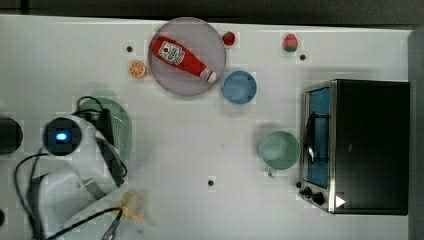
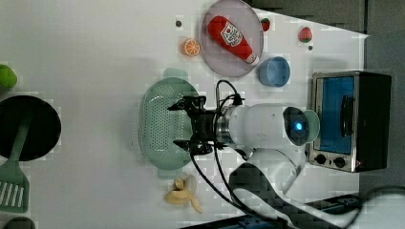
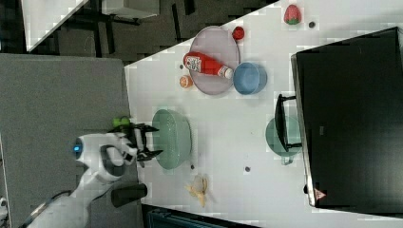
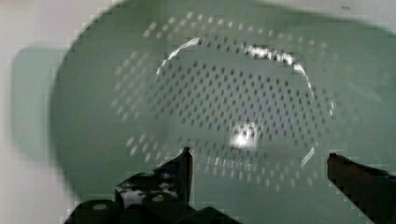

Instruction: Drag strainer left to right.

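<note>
The strainer [image 1: 124, 127] is a pale mint-green oval colander with a perforated centre, lying at the top view's left on the white table. In the left view the strainer [image 2: 155, 129] lies just ahead of the arm's black hand. My gripper [image 2: 174, 124] hangs open over its bowl, one finger towards each end. The wrist view looks down into the strainer [image 4: 233, 98], with the gripper [image 4: 261, 163] open and nothing between its fingers [image 4: 184, 163]. In the right view the gripper [image 3: 156, 140] sits over the near rim of the strainer [image 3: 175, 137]. It is not touching the strainer.
A green mug [image 1: 279, 149] stands by a toaster oven [image 1: 365, 145] at the top view's right. A blue bowl [image 1: 239, 86], a plate [image 1: 210, 35] with a ketchup bottle [image 1: 181, 58] and an orange slice [image 1: 137, 69] sit further back. A banana [image 1: 132, 206] lies near the arm's base.
</note>
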Motion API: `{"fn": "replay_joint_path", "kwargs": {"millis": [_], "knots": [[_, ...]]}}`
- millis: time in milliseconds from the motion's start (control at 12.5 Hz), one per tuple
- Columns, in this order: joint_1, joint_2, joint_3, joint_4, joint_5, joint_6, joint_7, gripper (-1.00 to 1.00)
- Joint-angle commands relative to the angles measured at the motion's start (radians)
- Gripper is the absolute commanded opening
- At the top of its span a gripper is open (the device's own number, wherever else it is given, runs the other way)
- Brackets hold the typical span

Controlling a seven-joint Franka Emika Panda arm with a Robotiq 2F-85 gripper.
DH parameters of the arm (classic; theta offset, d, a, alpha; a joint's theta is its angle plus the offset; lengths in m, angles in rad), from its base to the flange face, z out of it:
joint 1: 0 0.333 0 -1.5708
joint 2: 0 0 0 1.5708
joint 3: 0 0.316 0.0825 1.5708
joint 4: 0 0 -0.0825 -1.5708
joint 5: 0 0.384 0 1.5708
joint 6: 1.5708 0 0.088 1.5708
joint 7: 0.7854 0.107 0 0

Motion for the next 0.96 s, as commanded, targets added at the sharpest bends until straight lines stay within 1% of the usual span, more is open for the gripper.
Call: {"fn": "replay_joint_path", "kwargs": {"millis": [80,240,400,720,960], "knots": [[0.008,0.042,-0.031,-0.031,-0.01,0.027,0.052,1.0],[0.04,0.069,-0.09,-0.033,-0.033,0.03,0.052,1.0],[0.059,0.08,-0.112,-0.035,-0.036,0.067,0.057,1.0],[0.057,0.076,-0.172,-0.052,-0.037,0.071,0.062,1.0],[0.04,0.055,-0.206,-0.07,-0.037,0.071,0.052,1.0]]}}
